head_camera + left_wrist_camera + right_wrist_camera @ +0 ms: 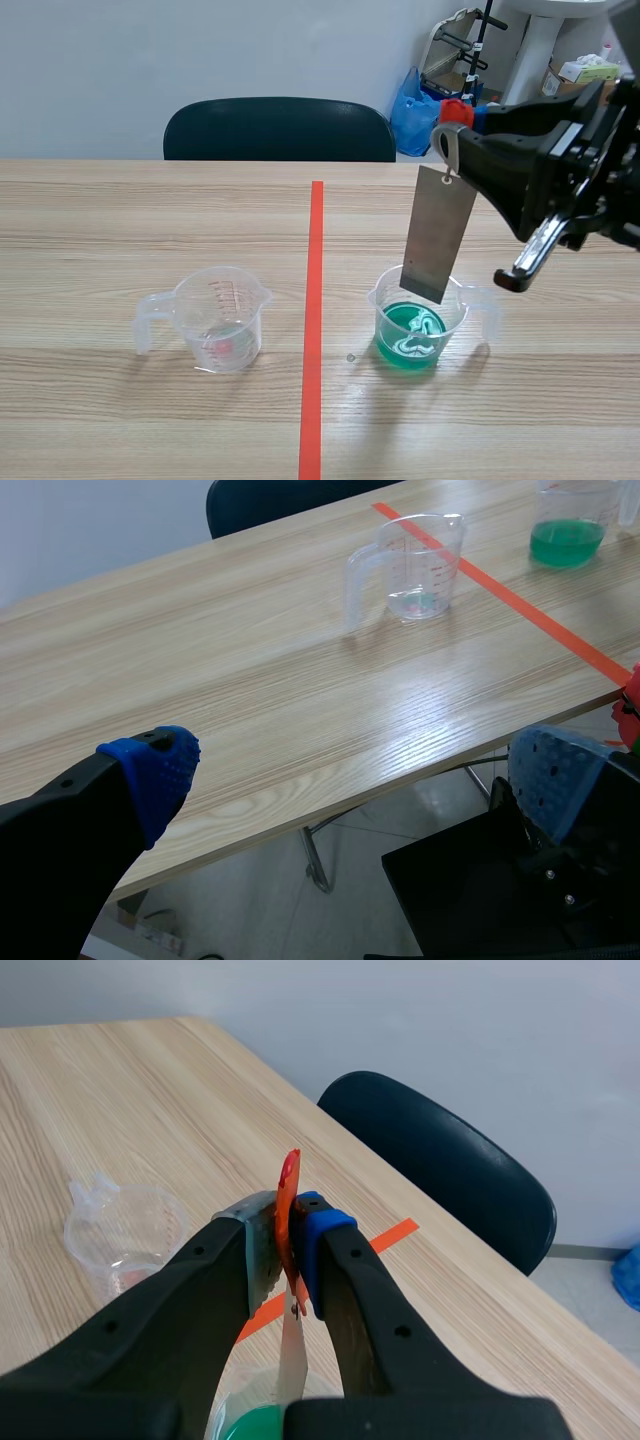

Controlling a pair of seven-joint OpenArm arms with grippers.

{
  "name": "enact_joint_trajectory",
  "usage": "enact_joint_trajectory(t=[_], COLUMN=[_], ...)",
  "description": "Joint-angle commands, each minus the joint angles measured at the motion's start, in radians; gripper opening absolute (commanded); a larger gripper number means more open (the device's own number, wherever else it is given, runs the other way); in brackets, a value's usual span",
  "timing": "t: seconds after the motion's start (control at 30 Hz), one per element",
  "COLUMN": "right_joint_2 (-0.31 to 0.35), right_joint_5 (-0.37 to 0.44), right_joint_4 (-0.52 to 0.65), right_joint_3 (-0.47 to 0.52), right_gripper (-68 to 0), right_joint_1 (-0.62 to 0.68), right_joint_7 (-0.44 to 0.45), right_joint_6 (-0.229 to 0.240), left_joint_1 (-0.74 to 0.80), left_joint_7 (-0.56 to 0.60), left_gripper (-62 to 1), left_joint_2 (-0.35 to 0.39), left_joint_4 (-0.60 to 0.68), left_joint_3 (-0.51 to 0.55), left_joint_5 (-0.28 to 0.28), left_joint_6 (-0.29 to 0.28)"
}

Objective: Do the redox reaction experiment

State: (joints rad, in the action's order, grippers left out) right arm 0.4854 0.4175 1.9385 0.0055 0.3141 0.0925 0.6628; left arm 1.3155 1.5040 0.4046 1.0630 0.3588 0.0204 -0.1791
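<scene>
our right gripper (290, 1235) is clamped tight on an orange-red clip (288, 1175), one blue pad (318, 1222) pressed to one side of it and the other finger against the opposite side; a flat grey metal strip (438, 235) hangs from that clip, tilted slightly off vertical; its lower end sits inside the mouth of the beaker of green liquid (418, 325), and we cannot tell whether it touches the liquid's surface; this beaker stands on the wooden table (120, 220) just to the right of the tape line (314, 330), handle turned toward our right arm; across the line, well apart, stands a clear beaker (218, 318) with red markings on its wall and a faint pinkish trace at the bottom, its handle pointing away from the line.

our left gripper (355, 775) is spread wide with nothing between its fingers; it hangs off the near edge of the table, over the floor, far from both beakers.

beyond the far edge of the table we see a dark chair (278, 128), and past it a blue bag (410, 108) on the floor.
</scene>
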Motion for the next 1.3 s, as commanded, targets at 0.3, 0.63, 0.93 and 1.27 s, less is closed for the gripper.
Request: enact_joint_trajectory(t=[0.3,0.63,0.93,1.27], right_joint_2=[0.01,0.01,0.01,0.01], right_joint_5=[0.115,0.116,0.115,0.115], right_joint_4=[0.111,0.115,0.115,0.115], right_joint_3=[0.069,0.073,0.073,0.073], right_gripper=[-66.9,-66.9,-66.9,-66.9], right_joint_1=[-0.009,-0.009,-0.009,-0.009], right_joint_7=[-0.106,-0.114,-0.114,-0.114], right_joint_6=[-0.004,-0.004,-0.004,-0.004], left_joint_1=[0.001,0.001,0.001,0.001], left_joint_7=[0.05,0.05,0.05,0.05], left_gripper=[1.4,1.4,1.4,1.4], left_joint_2=[-0.007,-0.008,-0.008,-0.008], left_joint_4=[0.011,0.011,0.011,0.011], left_joint_3=[0.005,0.005,0.005,0.005], left_joint_5=[0.006,0.006,0.006,0.006], left_joint_6=[0.001,0.001,0.001,0.0])
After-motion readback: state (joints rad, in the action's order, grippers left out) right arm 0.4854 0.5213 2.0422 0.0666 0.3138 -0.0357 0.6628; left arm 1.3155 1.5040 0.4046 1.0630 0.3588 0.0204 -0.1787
